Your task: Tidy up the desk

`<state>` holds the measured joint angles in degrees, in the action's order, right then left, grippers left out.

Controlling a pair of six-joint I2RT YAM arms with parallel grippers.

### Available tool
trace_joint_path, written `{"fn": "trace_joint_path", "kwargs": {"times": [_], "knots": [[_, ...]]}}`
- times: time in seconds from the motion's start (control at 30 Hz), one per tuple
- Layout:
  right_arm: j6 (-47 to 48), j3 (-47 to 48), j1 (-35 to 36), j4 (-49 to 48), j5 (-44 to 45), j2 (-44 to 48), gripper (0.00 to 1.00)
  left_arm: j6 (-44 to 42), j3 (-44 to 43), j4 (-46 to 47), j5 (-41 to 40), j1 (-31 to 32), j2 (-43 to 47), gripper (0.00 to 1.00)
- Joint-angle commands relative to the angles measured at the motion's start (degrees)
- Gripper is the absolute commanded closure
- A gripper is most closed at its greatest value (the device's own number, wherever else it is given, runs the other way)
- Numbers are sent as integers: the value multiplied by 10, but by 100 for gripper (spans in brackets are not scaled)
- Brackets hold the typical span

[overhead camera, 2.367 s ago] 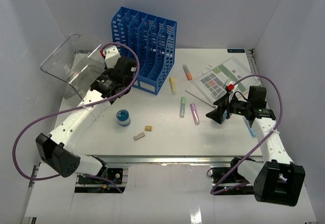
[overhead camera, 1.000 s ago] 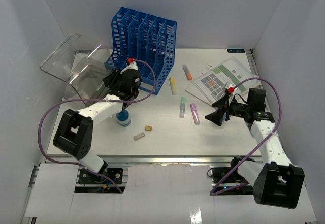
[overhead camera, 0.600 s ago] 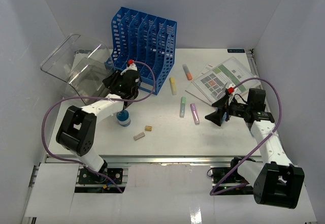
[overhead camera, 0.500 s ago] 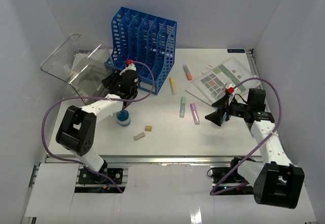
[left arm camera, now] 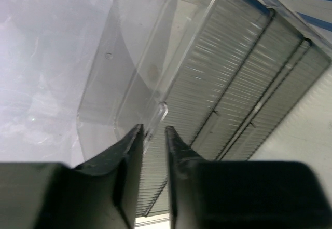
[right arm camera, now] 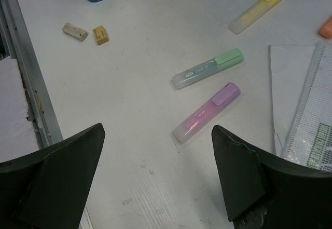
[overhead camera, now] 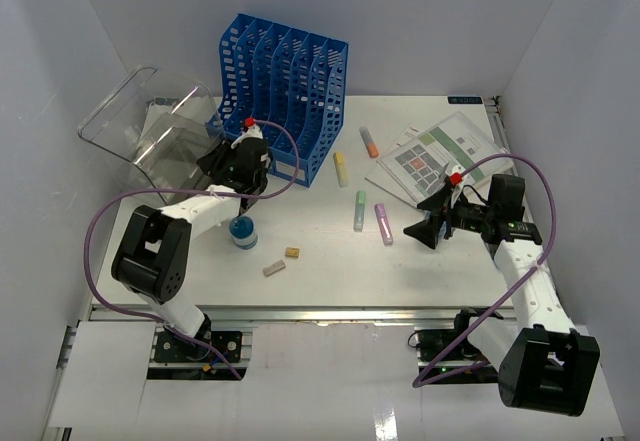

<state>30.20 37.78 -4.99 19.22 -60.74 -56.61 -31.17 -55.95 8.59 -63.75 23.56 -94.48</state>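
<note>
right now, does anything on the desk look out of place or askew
The clear tray sits tilted, overhanging the desk at its far-left corner. Highlighters lie scattered at mixed angles mid-desk.

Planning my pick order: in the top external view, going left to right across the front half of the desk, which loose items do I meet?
blue jar → grey eraser → tan eraser → green highlighter → purple highlighter
</note>
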Motion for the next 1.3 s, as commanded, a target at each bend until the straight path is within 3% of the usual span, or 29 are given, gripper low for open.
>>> {"fn": "trace_joint_path", "kwargs": {"times": [0.0,0.1,0.4,0.53,0.73,0.97,1.13,1.27], "knots": [[0,5,0,-3,-21,11,10,7,10,3,-3,-14,5,71],[0,5,0,-1,-25,15,10,9,11,1,-1,-19,4,73],[-7,3,0,-3,-30,17,10,46,-20,-55,3,-19,14,100],[-47,-7,1,-32,-28,17,10,91,-52,-134,20,-15,39,100],[-66,-8,13,-47,-22,3,10,110,-57,-166,37,-6,81,100],[-142,-2,110,-100,13,-15,8,140,-70,-210,54,7,103,100],[-121,27,177,-77,23,-55,9,159,-66,-227,54,13,111,100],[-74,75,213,-27,6,-98,10,286,-99,-350,93,19,104,100]]}}
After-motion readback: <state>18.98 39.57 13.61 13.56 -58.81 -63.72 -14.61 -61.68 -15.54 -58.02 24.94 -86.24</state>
